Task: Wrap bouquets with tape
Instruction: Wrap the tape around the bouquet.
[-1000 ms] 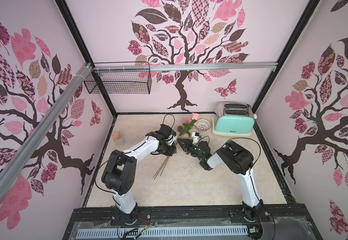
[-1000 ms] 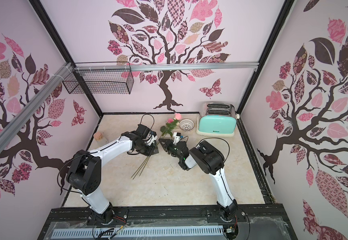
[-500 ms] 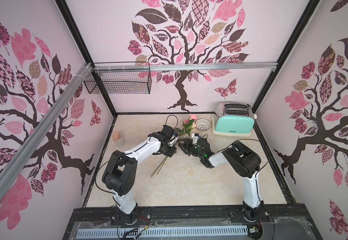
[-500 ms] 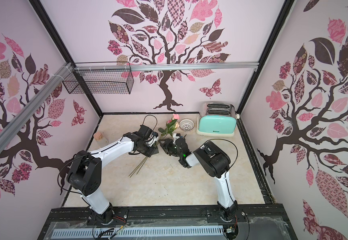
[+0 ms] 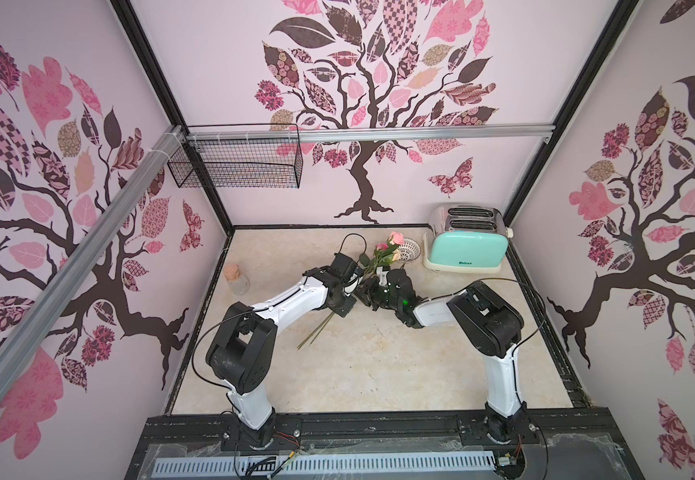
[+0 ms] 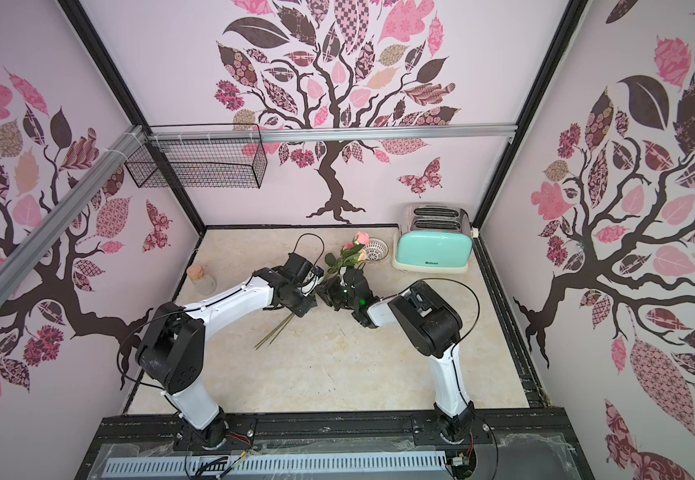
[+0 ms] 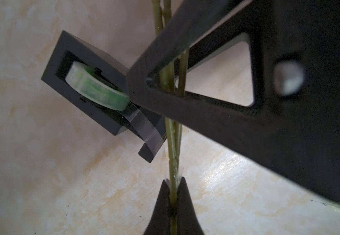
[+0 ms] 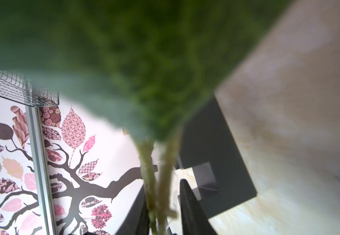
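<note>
The bouquet is roses with pink and peach blooms, lying with their thin green stems [image 5: 316,332] toward the front left. My left gripper [image 7: 173,180] [image 5: 353,289] is shut on the stems [image 7: 171,130]. Beside it, my right gripper [image 8: 163,183] [image 5: 365,292] is open. Its jaws stand on either side of the stems [image 8: 150,179], with a gap on one side. The tape [image 7: 95,89] sits in its black dispenser [image 7: 67,53] [image 8: 205,132] right beside them. A clear strip [image 7: 144,126] runs from the roll to the dispenser's cutting edge. A blurred leaf fills much of the right wrist view.
A mint toaster [image 5: 466,249] and a white mesh bowl [image 5: 411,248] stand at the back right. A corked glass jar [image 5: 237,281] is by the left wall. A black wire basket [image 5: 237,162] hangs on the rail above.
My right gripper has shifted a little left, closer to the left gripper, and its jaws are just starting to close round the stems. The left gripper keeps its hold.
</note>
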Controlling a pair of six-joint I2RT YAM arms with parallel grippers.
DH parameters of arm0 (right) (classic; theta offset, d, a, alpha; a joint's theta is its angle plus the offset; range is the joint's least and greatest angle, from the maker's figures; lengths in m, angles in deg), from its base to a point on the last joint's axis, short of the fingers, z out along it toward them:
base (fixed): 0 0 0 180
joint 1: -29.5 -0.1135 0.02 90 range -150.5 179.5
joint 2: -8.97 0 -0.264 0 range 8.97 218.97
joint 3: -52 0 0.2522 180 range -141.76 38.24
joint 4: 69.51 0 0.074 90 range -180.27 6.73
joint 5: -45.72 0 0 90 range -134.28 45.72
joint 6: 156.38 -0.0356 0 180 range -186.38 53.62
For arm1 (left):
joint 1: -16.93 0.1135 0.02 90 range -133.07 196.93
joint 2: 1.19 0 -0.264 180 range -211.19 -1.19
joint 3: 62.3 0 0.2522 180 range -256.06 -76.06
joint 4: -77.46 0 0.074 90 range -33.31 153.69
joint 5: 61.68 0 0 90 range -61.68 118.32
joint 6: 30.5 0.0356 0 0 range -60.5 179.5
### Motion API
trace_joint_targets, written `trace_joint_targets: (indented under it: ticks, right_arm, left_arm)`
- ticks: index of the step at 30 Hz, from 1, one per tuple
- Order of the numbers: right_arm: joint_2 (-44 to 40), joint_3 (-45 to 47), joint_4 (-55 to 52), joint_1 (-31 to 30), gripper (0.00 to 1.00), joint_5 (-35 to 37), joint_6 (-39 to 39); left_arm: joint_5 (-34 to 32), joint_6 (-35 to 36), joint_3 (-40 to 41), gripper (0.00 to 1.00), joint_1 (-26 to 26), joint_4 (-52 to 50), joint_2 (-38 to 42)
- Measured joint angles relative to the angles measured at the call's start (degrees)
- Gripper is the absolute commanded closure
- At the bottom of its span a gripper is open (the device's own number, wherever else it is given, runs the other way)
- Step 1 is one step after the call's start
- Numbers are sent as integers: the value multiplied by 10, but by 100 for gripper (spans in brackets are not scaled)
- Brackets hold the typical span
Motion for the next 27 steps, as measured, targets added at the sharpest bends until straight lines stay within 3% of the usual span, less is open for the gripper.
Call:
trace_joint_targets:
  ticks: [2, 5, 8, 16, 22, 27]
  right_arm:
    - [0, -6, -9, 0, 82, -7, -2]
    - [0, -16, -24, 1, 100, -15, -3]
    - [0, -16, -24, 1, 100, -17, -9]
    - [0, 13, 57, 0, 100, -9, -29]
    - [0, 64, 168, -3, 100, 37, -34]
    - [2, 93, 263, -9, 100, 88, -25]
  left_arm:
    - [-6, 5, 0, 100, -3, 3, 0]
    - [-16, 10, 0, 100, -6, 6, 0]
    - [-22, 10, 0, 100, -7, 6, 2]
    - [-20, -45, 6, 58, 3, 10, 54]
    - [92, -138, 36, 57, 116, 28, 148]
    - [238, -221, 52, 57, 217, 48, 149]
